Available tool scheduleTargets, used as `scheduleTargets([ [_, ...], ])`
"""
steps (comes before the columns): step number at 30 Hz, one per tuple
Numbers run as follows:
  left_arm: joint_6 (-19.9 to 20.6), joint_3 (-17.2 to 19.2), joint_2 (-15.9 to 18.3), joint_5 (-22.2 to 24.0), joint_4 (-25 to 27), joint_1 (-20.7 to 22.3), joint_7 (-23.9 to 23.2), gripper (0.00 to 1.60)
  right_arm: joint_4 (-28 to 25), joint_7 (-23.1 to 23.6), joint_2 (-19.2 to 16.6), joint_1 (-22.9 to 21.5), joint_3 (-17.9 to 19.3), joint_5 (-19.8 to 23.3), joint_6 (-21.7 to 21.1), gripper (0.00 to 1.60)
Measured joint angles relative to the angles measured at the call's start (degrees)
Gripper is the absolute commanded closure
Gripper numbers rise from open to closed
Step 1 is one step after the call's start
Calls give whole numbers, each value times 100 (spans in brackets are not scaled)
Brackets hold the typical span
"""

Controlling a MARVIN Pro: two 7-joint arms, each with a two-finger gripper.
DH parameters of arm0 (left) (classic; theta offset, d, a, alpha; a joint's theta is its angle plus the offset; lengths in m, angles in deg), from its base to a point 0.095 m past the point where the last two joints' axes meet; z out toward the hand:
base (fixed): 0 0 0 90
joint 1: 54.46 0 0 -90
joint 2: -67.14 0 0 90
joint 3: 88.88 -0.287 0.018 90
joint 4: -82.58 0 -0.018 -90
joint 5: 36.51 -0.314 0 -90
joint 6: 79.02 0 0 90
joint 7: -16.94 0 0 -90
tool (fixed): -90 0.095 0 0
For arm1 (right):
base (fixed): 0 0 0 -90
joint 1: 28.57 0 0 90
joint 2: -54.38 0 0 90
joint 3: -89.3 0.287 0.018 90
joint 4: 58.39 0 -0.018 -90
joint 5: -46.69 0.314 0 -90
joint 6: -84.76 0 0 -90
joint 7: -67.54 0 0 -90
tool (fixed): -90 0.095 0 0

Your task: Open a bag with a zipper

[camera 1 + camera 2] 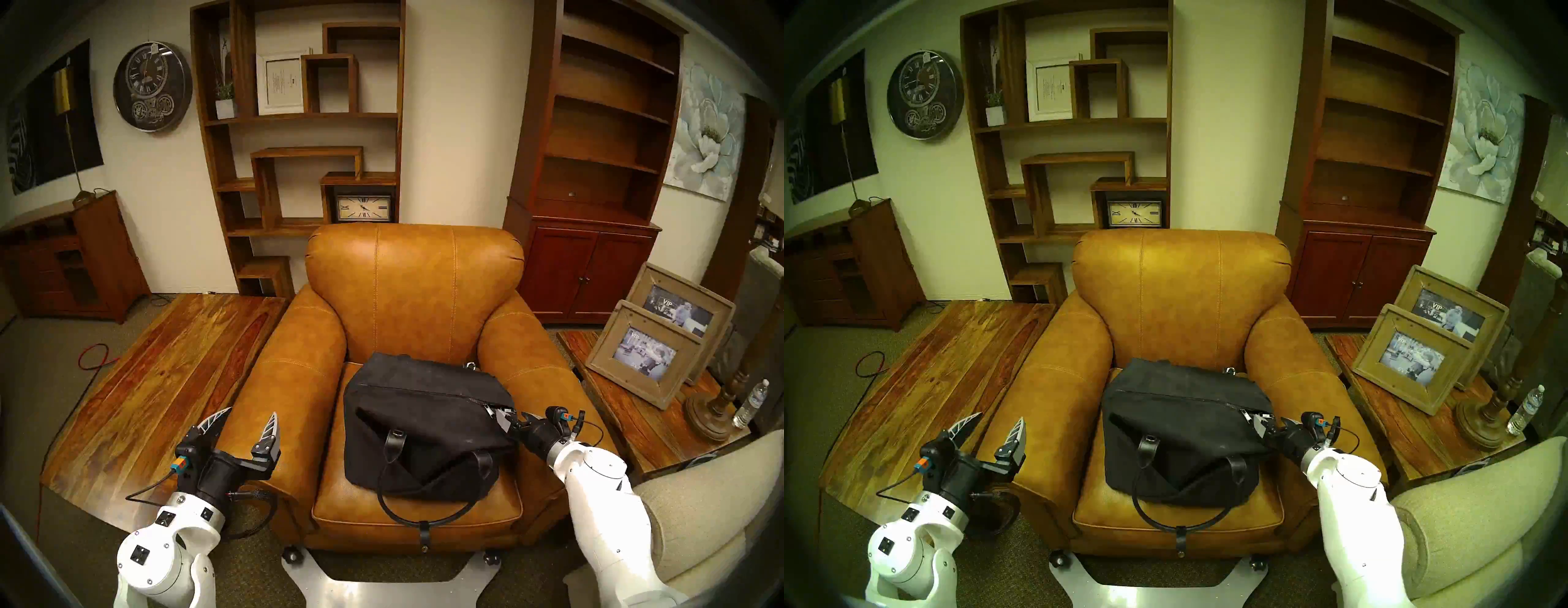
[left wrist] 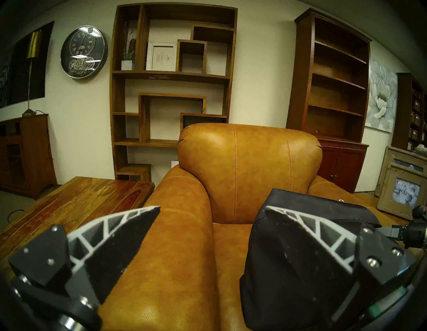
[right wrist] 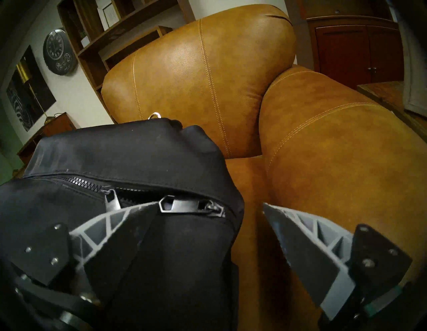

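Note:
The black canvas bag (image 1: 424, 424) lies on the seat of a tan leather armchair (image 1: 415, 288), its looped leather handles (image 1: 424, 505) hanging over the seat's front. The zipper (image 1: 424, 390) runs along its top. In the right wrist view the zipper (image 3: 87, 182) is parted a little near the bag's right end, where the hexagonal pull tab (image 3: 175, 205) lies flat. My right gripper (image 1: 511, 418) is open at that end; one fingertip (image 3: 147, 208) sits just under the tab, the other beside the bag. My left gripper (image 1: 252, 412) is open and empty above the left armrest.
A wooden table (image 1: 161, 373) stands left of the chair. A side table at the right holds photo frames (image 1: 649, 352), a lamp base (image 1: 712, 407) and a water bottle (image 1: 751, 403). A beige sofa arm (image 1: 700, 501) lies under my right arm. Shelves line the back wall.

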Motion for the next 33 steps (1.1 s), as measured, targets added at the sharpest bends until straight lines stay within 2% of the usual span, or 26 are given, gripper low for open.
scheduleTargets([
  [10,0,1,-2,-2,0,0,-1,0,-16,-39,-7,-39,3,-125,71,0],
  [20,1,2,-4,-2,0,0,-3,0,-261,-51,-6,166,115,-110,77,0],
  [23,1,2,-4,-3,0,0,-3,0,-304,-58,-6,211,142,-102,74,13],
  [33,1,3,-6,-4,0,0,-5,0,-335,-113,-19,249,232,-85,75,15],
])
